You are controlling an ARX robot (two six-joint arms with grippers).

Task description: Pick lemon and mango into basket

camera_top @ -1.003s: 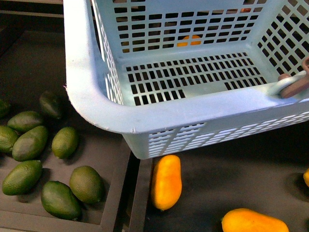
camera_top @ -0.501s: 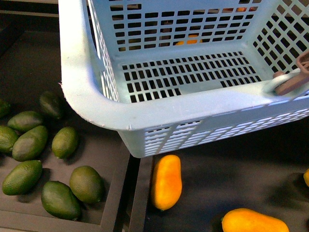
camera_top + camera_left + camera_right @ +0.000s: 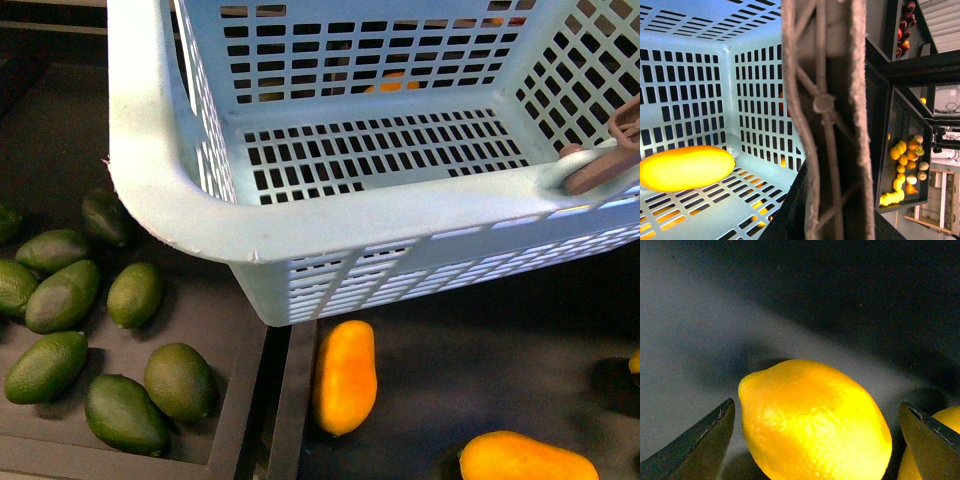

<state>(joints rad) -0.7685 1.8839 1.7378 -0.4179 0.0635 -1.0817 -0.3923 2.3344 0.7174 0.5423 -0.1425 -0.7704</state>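
The pale blue slotted basket (image 3: 300, 225) hangs tilted above the dark trays and fills the upper front view. Its mauve hoop handle (image 3: 600, 165) shows at the right. In the left wrist view my left gripper (image 3: 820, 220) is shut on the basket's handle (image 3: 825, 105). An elongated yellow mango (image 3: 685, 167) lies inside on the slotted floor (image 3: 715, 210). In the right wrist view my right gripper (image 3: 815, 440) is open. Its fingers (image 3: 695, 450) flank a plump yellow lemon (image 3: 815, 415) on a dark surface without touching it. Neither gripper shows in the front view.
Two more mangoes (image 3: 345, 375) (image 3: 525, 458) lie in the dark tray under the basket. Several dark green avocados (image 3: 60, 295) fill the tray to the left. Another yellow fruit (image 3: 950, 417) sits beside the lemon. A far tray of yellow fruit (image 3: 905, 170) shows in the left wrist view.
In the front view the basket has shifted to the left and slightly up. The mangoes and avocados below have not moved.
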